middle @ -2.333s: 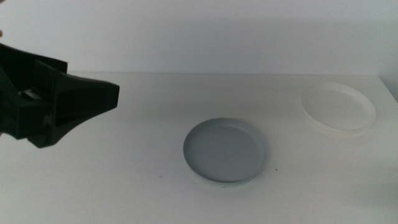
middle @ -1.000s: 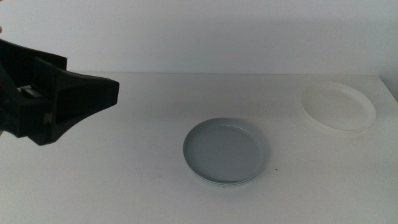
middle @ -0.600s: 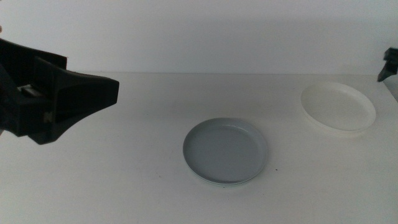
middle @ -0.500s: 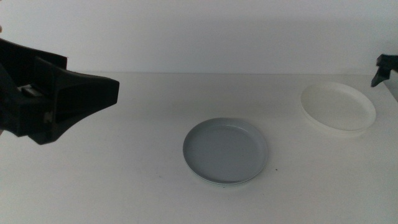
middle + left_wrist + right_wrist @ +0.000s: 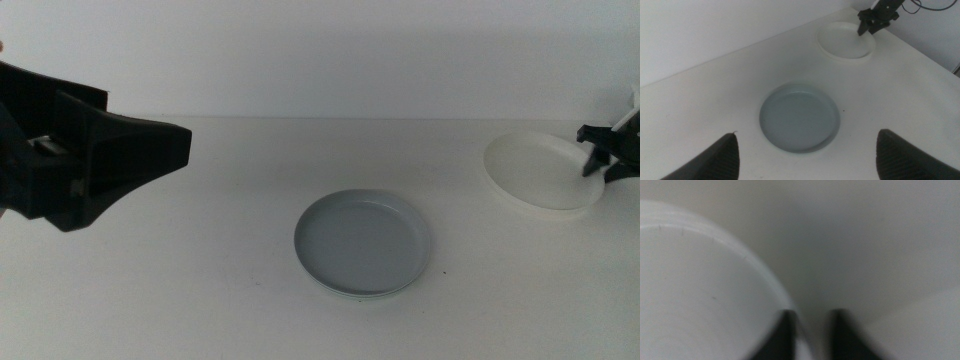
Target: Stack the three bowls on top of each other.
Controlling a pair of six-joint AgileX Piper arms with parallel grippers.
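Dark fingers of the right gripper [image 5: 809, 335] stand a little apart, straddling the rim of the white bowl [image 5: 695, 290]; in the right wrist view we see one finger just inside the rim and the other just outside it, nothing yet clamped between them. From the middle view we place this gripper [image 5: 601, 152] at the far right of the table [image 5: 220, 270], at the right-hand edge of the white bowl [image 5: 540, 170], which lies near the table's far right corner. From the left wrist view the same gripper [image 5: 871, 24] shows over the far side of the white bowl [image 5: 845, 42]. Well apart from it, near the table's middle, we find the grey bowl [image 5: 362, 241] — it sits in another dish whose pale rim peeks out beneath its near edge, though we cannot tell that dish's colour with certainty. Raised above the table's left side hangs the left gripper [image 5: 807, 160] — its two jaws spread wide, holding nothing, with the grey bowl [image 5: 799, 116] framed between them.
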